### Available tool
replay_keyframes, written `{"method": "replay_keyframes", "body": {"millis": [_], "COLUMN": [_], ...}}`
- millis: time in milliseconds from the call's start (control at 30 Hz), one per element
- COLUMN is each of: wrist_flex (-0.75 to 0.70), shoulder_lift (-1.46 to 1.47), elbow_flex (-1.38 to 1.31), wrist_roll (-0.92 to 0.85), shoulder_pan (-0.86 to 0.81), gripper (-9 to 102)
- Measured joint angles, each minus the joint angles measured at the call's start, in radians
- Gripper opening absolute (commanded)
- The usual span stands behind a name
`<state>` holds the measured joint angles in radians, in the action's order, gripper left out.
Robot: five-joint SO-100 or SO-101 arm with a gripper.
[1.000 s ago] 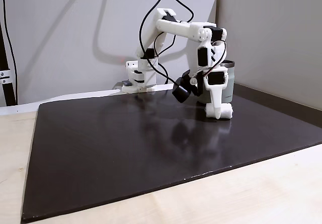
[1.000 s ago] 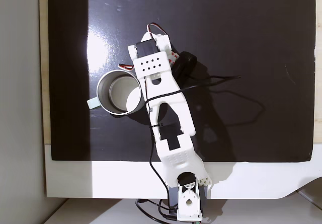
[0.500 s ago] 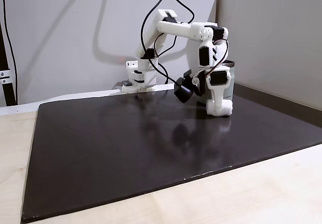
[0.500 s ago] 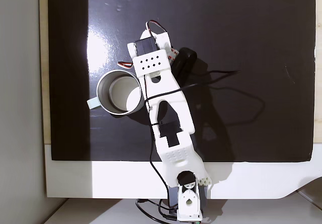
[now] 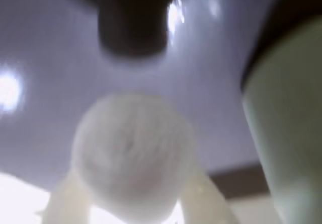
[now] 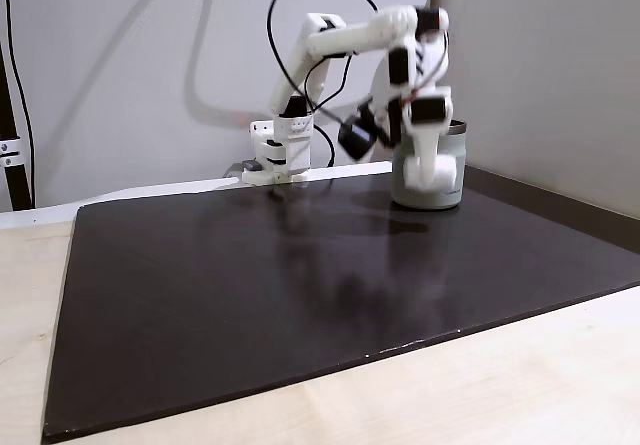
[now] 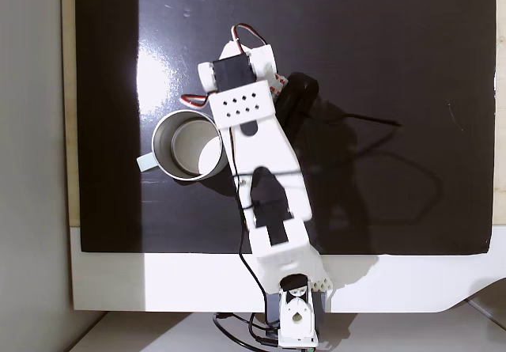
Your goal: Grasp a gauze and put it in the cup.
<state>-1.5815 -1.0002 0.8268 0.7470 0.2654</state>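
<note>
While clear of mat, pincer (image 6: 432, 172) clamps gauze (image 5: 132, 156) beside cup (image 6: 452, 155).

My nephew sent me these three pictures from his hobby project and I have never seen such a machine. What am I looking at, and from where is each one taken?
It is a small white robot arm on a table, ending in a two-finger gripper. One camera stands at the side, one looks straight down, and one rides on the arm's wrist, hence its blurry close-up. A dark mat covers the table. On it stands a pale green cup with a steel rim; from above you see its shiny inside wall. The gripper holds a small white roll of gauze between its fingers, lifted off the mat in front of the cup.
</note>
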Motion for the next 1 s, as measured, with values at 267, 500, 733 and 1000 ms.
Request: {"method": "replay_keyframes", "body": {"millis": [267, 500, 733, 1000], "wrist_flex": [-0.072, -0.095, -0.098, -0.098], "shoulder_lift": [-0.21, -0.388, -0.509, -0.563], "elbow_flex": [-0.002, 0.011, 0.15, 0.304], "wrist_roll": [-0.095, -0.219, -0.356, -0.41], "shoulder_pan": [0.021, 0.167, 0.313, 0.333], "gripper": [0, 0, 0, 0]}}
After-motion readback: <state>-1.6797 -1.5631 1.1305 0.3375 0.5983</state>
